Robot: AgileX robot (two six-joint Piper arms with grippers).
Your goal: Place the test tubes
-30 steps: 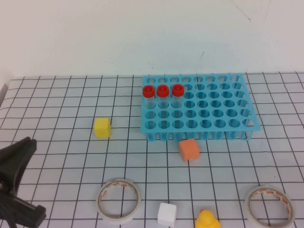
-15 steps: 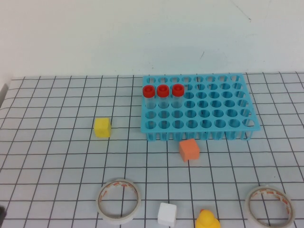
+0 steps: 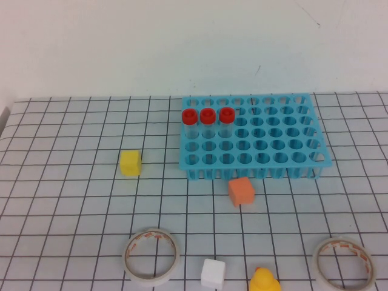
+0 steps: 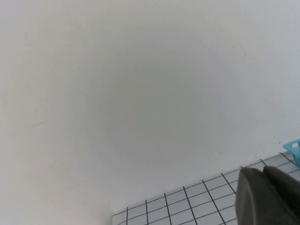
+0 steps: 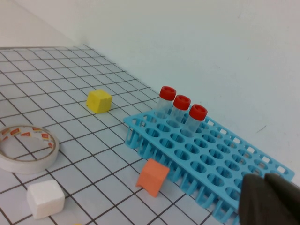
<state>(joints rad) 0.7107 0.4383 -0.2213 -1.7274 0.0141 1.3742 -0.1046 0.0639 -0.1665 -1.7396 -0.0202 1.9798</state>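
Three clear test tubes with red caps [image 3: 208, 115] [image 5: 182, 102] stand upright side by side in the far left holes of the blue rack [image 3: 273, 159] [image 5: 234, 161]. Neither arm shows in the high view. My left gripper [image 4: 262, 174] is shut and empty, raised and facing the white wall, with a corner of the rack [image 4: 294, 146] just in sight. My right gripper [image 5: 263, 180] is shut and empty too, held off to the side with its camera looking across the rack.
A yellow cube [image 3: 130, 162] lies left of the rack and an orange cube [image 3: 241, 191] lies just in front of it. Near the front edge are two tape rolls [image 3: 151, 255] [image 3: 344, 262], a white cube [image 3: 213, 273] and a yellow duck [image 3: 264, 280].
The left arm, seen at the high view's lower left a second ago, has drawn back out of that view. Nothing on the table has moved.
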